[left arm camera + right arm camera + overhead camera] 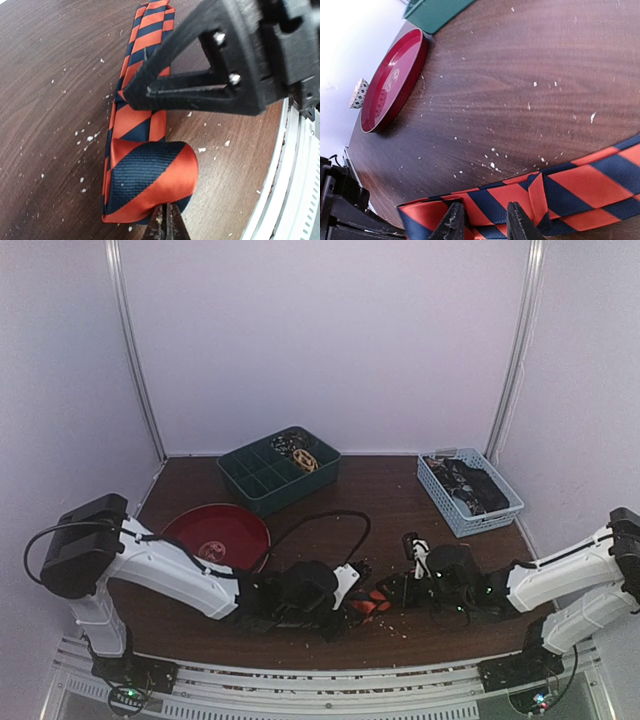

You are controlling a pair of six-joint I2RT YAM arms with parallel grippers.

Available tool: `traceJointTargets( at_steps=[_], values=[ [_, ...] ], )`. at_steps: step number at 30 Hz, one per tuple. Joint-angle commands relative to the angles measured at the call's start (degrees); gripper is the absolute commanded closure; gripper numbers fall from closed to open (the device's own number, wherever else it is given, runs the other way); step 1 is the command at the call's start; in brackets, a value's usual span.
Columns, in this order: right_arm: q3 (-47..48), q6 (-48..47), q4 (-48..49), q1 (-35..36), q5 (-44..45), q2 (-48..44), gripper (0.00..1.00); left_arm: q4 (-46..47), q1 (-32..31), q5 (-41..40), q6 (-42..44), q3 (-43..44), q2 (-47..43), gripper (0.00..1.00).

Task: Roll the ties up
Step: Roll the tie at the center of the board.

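Dark wooden surface, near edge: the striped tie lies flat, one end curled over. My left gripper has its jaws pinched shut on that curl. My right gripper has its jaws slightly apart, straddling the band.

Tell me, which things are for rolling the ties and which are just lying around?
For the job:
- striped tie, partly rolled
- left pincer, pinching the roll
- right pincer, over the flat part

Lying about:
- red plate
- green bin
- blue basket, with dark things inside too small to tell
- white crumbs
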Motion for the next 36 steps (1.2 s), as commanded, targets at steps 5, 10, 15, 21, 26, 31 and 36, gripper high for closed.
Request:
traceJointTargets(
  at_steps=[5,10,15,21,26,31,36],
  values=[
    [0.88,-3.49,-10.75,-1.08,-0.76,-9.12,0.56,-0.86,1.18,0.41,2.53,5.64,3.68,0.95],
    [2.31,-4.78,-12.53,-2.34,-5.4,-9.01,0.48,0.33,2.21,1.6,2.52,6.59,5.87,0.94],
    [2.52,-5.55,-11.41,-3.89,-9.15,-5.81,0.47,0.93,2.89,1.86,2.95,7.59,7.06,0.94],
    [3.9,-7.0,-11.27,-4.87,-9.88,-3.37,0.53,1.91,3.36,2.93,3.42,7.95,7.9,0.94],
    [4.16,-7.96,-9.16,-6.02,-13.25,0.53,0.6,3.66,3.59,3.77,3.87,6.71,7.63,0.9],
    [4.62,-6.74,-7.42,-6.08,-17.86,4.35,0.64,5.63,4.55,3.85,5.06,2.48,3.3,0.67],
    [2.72,-0.02,-0.8,-4.86,-19.4,5.88,0.68,4.15,5.21,1.22,5.76,-3.61,-3.41,0.59]
  ],
)
